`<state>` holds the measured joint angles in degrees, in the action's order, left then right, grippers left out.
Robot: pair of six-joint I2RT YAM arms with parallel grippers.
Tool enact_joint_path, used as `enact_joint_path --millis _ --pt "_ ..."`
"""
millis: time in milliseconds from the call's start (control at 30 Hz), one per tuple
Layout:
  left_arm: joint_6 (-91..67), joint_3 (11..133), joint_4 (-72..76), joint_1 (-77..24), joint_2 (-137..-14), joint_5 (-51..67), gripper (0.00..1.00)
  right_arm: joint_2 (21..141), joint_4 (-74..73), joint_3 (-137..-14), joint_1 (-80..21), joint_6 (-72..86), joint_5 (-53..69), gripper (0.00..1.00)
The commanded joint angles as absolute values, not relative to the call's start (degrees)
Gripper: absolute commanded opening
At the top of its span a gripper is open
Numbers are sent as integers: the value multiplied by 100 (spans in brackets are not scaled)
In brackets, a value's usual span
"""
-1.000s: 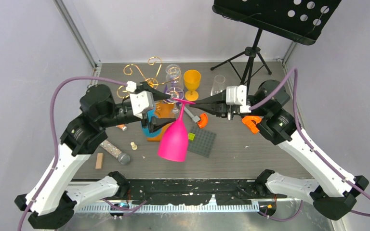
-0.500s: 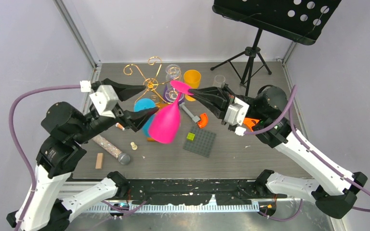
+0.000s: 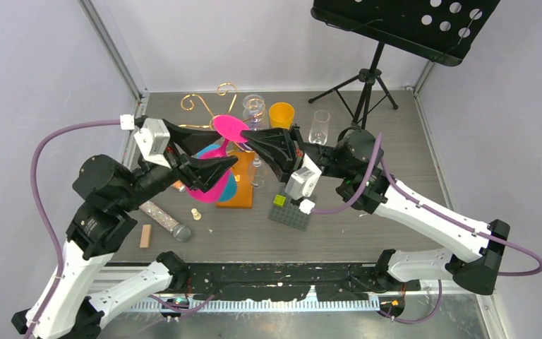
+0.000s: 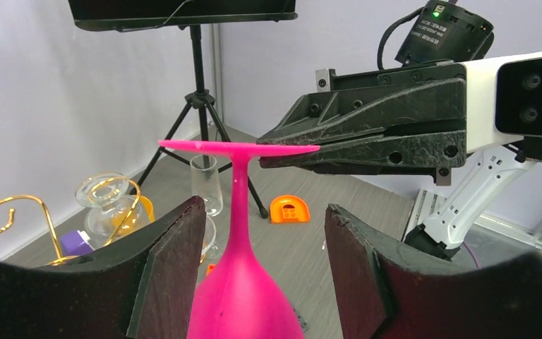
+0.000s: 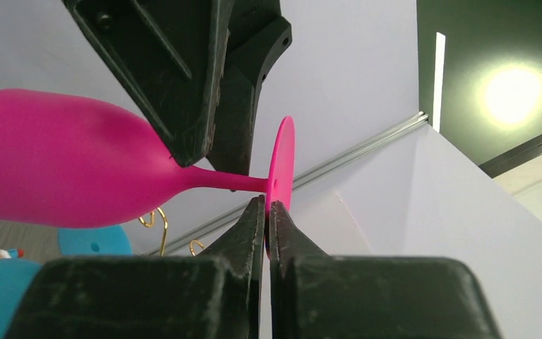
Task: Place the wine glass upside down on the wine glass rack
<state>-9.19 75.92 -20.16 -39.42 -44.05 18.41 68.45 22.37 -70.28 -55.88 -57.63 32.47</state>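
Right gripper (image 5: 267, 206) pinched shut on foot rim of pink opaque wine glass (image 4: 242, 282). Glass hangs foot up, bowl down, above gold wire rack on orange rectangular base (image 3: 245, 189). Left gripper (image 4: 265, 212) jaws wide, straddling bowl, gap showing on one side. Rear wall close behind rack. Open dark tabletop (image 3: 339, 233) front right. Crowding: gold scroll arms near foot, blue round object (image 3: 231, 186) under bowl, orange goblet (image 3: 281, 114), clear flute (image 3: 319, 127), black music stand tripod (image 3: 367, 78) rear right.
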Motion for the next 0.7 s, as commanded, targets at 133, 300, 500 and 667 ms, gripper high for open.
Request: enact_joint_path --millis 133,300,500,667 --pt "-1151 7291 -1368 -3938 -4239 1649 50 6820 3293 -7238 -5821 -5945 2760 5" --pt "-1049 7282 -1369 -3938 -4233 1636 40 6742 3434 -7158 -5834 -5671 2834 5" --pt "-999 7323 -1337 -3938 -4316 1823 26 6675 3430 -7117 -5830 -5466 2966 5" --pt "-977 7454 -1425 -3938 -4495 2117 28 6655 3387 -7109 -5836 -5423 3066 5"
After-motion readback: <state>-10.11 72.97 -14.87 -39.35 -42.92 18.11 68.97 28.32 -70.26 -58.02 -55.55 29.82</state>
